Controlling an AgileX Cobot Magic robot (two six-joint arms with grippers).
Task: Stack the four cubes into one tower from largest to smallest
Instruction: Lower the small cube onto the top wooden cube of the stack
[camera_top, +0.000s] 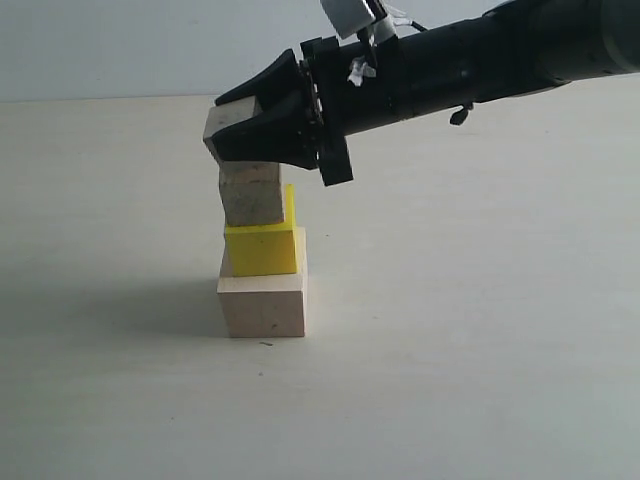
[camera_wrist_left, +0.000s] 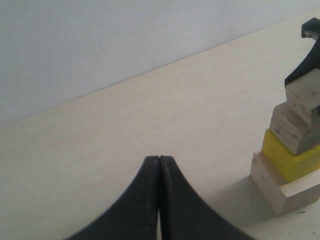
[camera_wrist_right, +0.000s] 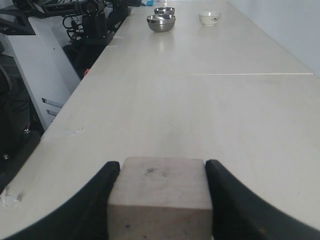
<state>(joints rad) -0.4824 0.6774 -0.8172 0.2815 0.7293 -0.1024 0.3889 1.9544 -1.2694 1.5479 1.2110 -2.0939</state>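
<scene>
A large pale wood cube (camera_top: 262, 308) stands on the table with the bright yellow cube (camera_top: 262, 250) on it and the smaller bare wood cube (camera_top: 250, 195) on the yellow one, set slightly to the left. My right gripper (camera_top: 238, 128) reaches in from the right, shut on the smallest bare wood cube (camera_top: 222, 125), which sits at the top of the tower (camera_wrist_left: 292, 150). Whether that cube (camera_wrist_right: 160, 192) rests on the one below or hangs just above it is unclear. Off to the side, my left gripper (camera_wrist_left: 160, 159) is shut and holds nothing; the exterior view does not show it.
The pale table (camera_wrist_right: 210, 115) runs far back, where two metal bowls (camera_wrist_right: 161, 22) and a white bowl (camera_wrist_right: 210, 18) stand. Beyond the table's side edge (camera_wrist_right: 75, 107) there is dark equipment (camera_wrist_right: 85, 20). A plain wall (camera_wrist_left: 100, 45) is behind the table.
</scene>
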